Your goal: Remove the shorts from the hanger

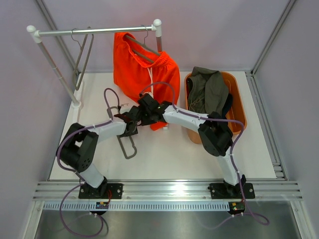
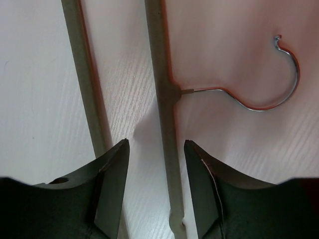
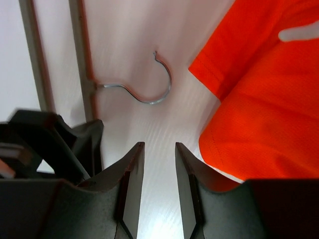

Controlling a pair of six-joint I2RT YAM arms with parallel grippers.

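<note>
Item 1: orange shorts (image 1: pixel 144 69). On a hanger (image 1: pixel 141 46) hooked at the R end of the rail (image 1: pixel 94 31), far side of the table (image 1: pixel 164 159). Waistband up at the rail, legs pointing down and toward the arms. Long axis runs far-to-near in the top view. Lower hem rests on the table. White drawstring hangs down the front.

Item 2: olive-grey shorts (image 1: pixel 207 92). Crumpled in the orange basket (image 1: pixel 238 99), R side of table, well apart from the rack. No clear axis.

Item 3: navy shorts (image 1: pixel 227 105). Same basket, under item 2; only a dark strip shows at the R edge.

Item 4: spare hanger (image 2: pixel 164 64). Flat on the table, nothing on it, wire hook toward the R side, body running toward the arms.

Item 5: one more hanger (image 1: pixel 82 55) on the rail's L part, no cloth on it.

Left gripper (image 2: pixel 154 147): low over the table, fingers spread, one bar of the spare hanger passing between them; cannot tell if they touch it.

Right gripper (image 3: pixel 158 149): just beside the left one, fingers a narrow gap apart, nothing between them. Orange hem just to its R, not held.
</note>
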